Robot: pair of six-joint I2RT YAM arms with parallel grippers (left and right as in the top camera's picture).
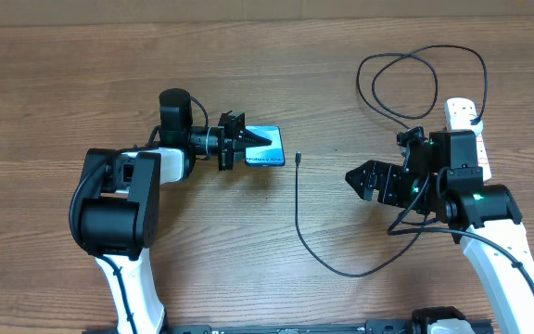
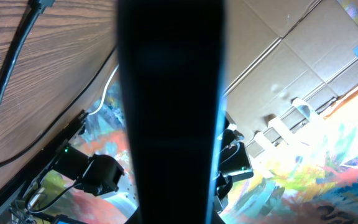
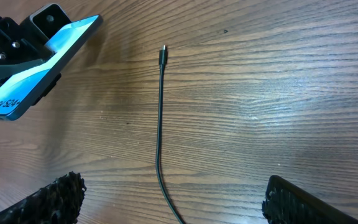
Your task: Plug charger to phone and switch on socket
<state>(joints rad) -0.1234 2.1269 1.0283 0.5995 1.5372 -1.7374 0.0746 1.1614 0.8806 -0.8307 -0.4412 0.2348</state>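
Observation:
The phone (image 1: 269, 147) has a lit cyan screen and is tilted, raised off the table; my left gripper (image 1: 245, 144) is shut on it. In the left wrist view the phone is a dark band (image 2: 169, 112) between the fingers. In the right wrist view it shows at the top left (image 3: 39, 65). The charger's connector tip (image 1: 298, 160) lies on the table just right of the phone, apart from it. The thin black cable (image 3: 159, 137) lies on the table below my open, empty right gripper (image 3: 179, 208) (image 1: 358, 183). The white socket (image 1: 464, 116) lies behind my right arm, partly hidden.
The charger cable loops (image 1: 415, 79) lie at the back right near the socket. The cable curves over the wooden table (image 1: 341, 269) from the tip towards my right arm. In the left wrist view the cable (image 2: 5, 81) shows at the top left.

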